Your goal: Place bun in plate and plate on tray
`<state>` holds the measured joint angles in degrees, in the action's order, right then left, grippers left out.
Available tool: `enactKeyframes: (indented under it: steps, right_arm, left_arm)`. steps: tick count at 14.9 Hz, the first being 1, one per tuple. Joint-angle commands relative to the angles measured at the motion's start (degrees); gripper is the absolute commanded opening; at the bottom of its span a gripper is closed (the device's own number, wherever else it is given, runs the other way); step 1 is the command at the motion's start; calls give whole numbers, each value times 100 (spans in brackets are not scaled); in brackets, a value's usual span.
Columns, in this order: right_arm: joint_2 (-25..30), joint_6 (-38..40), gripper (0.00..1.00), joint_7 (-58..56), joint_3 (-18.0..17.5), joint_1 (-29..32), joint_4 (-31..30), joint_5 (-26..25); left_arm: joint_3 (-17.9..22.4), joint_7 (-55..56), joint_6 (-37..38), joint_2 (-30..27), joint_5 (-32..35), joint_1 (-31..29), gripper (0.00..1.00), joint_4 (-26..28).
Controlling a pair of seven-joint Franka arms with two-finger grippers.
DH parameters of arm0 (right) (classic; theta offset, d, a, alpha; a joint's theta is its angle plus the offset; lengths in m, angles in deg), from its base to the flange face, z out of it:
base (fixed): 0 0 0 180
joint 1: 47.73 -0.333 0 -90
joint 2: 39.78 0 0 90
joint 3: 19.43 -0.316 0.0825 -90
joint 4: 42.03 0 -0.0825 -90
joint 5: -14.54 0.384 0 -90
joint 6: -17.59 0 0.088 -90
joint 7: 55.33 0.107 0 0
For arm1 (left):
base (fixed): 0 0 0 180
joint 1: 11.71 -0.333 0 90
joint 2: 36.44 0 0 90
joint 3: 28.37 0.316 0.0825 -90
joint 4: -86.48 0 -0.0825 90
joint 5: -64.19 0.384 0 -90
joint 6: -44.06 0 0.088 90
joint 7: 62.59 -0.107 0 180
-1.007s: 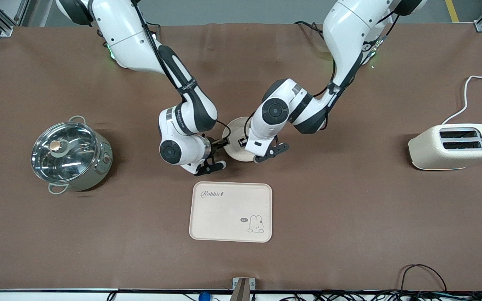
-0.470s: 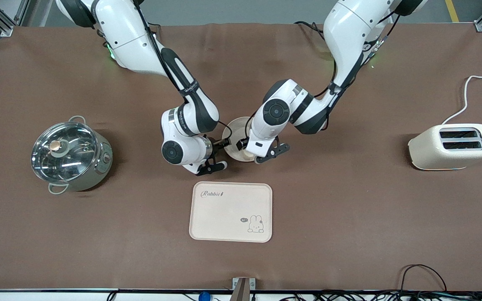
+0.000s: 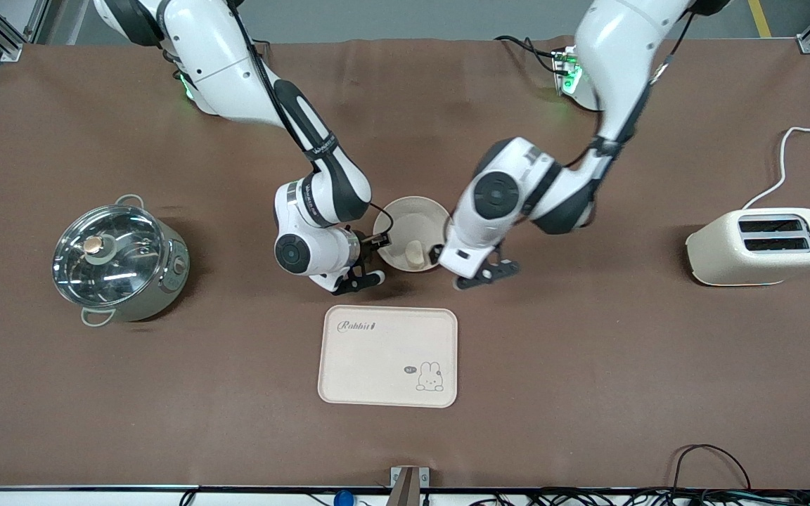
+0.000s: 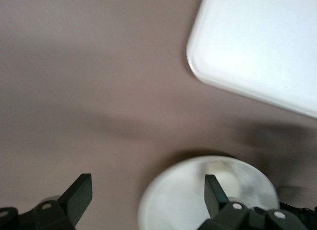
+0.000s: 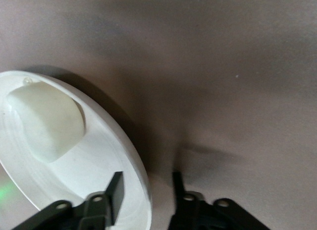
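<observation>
- A table [image 3: 588, 365] covered in a matte brown cloth is being shown from above, with two white Franka arms reaching toward its middle.
- A round, shallow, smooth cream-white plate [image 3: 405, 214] with a raised rim is being seen on the cloth between the two grippers.
- A tiny pale cream bun [image 3: 415, 254], a rounded oblong lump with a soft matte surface, is lying inside the plate, at the part of it nearest the front camera.
- A flat cream rectangular tray [image 3: 377, 365] with rounded corners, "Rabbit" lettering and a small cartoon rabbit is lying nearer the front camera than the plate, apart from it.
- The right gripper [image 5: 144, 191] is being held low at the plate's edge, its black fingers [image 5: 115, 190] narrowly parted with the rim passing between them; whether they are pressing on the rim cannot be told.
- The left gripper [image 4: 147, 195] is being held wide open and holding nothing, over the cloth beside the plate on the left arm's side.
- A shiny steel pot with a glass lid [image 3: 118, 260] is standing toward the right arm's end.
- A glossy cream two-slot toaster [image 3: 760, 246] is standing toward the left arm's end.
</observation>
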<state>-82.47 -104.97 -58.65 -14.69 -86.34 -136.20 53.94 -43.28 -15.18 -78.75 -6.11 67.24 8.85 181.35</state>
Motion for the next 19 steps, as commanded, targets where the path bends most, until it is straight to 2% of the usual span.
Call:
enactKeyframes:
  steps: [1, 5, 7, 9, 12, 14, 15, 17, 19]
  right_arm:
    - [-55, -102, 34, -38, 36, -86, -13, 173]
    - [-38, -49, 12, -11, 36, -51, 22, 173]
    - [-3, -22, 4, -29, 36, -7, 22, 164]
    - [50, 91, 3, -2, 54, -7, 13, 164]
    - [146, 452, 1, 24, 80, 194, 39, 155]
    - [305, 680, 1, 24, 80, 396, 92, 173]
    - [331, 785, 1, 59, 72, 545, 197, 173]
    - [332, 1101, 1, 269, 63, 766, 678, 243]
    - [306, 1182, 1, 489, 63, 977, 1153, 252]
  left_arm:
    - [-56, -1571, 345, -616, 73, -972, 100, 120]
    - [-56, -3340, 415, -1344, 73, -1967, 100, 120]
    - [-65, -3912, 826, -1662, 73, -2450, 100, 59]
    - [-65, -4282, 1318, -1934, 47, -2636, 100, -221]
    - [-3, -4328, 2582, -2233, -6, -2654, 100, -828]
    - [5, -4336, 2788, -2461, 38, -2681, 100, -900]
    - [-12, -4397, 2849, -2576, 3, -2881, 100, -891]
    - [-91, -4573, 2885, -2734, -67, -3032, 100, -856]
    - [84, -4478, 2885, -2963, -296, -2867, 100, -743]
